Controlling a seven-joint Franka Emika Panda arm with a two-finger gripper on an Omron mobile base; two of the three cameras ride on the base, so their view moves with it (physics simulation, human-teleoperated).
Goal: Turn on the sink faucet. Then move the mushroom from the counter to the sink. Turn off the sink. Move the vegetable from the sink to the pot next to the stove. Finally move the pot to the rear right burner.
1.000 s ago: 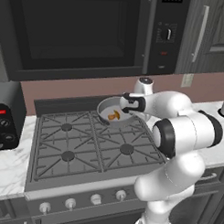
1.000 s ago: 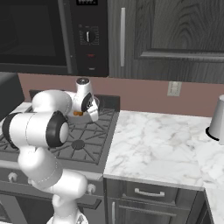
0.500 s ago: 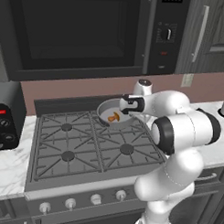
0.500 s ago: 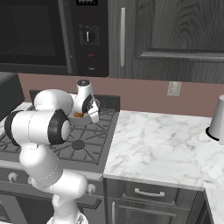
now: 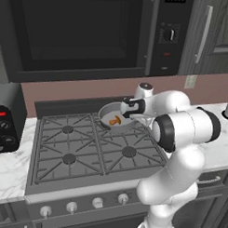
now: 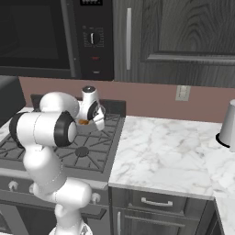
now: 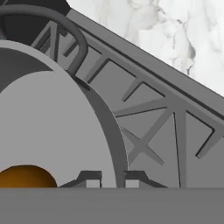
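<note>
Pot [image 5: 115, 117] sits on the stove [image 5: 82, 147] at its rear right burner, close to the back edge. Mushroom [image 5: 115, 120] lies inside the pot, on the bottom; in the hand view it shows as an orange-brown cap [image 7: 26, 176] at the lower left. Gripper [image 7: 109, 177] is at the pot's right rim [image 7: 103, 127], fingertips narrowly parted with the rim wall between them, so it looks clamped on the pot. Marble counter [image 6: 170, 156] lies to the stove's right, with a grey container [image 6: 228, 125] near its far right edge.
</note>
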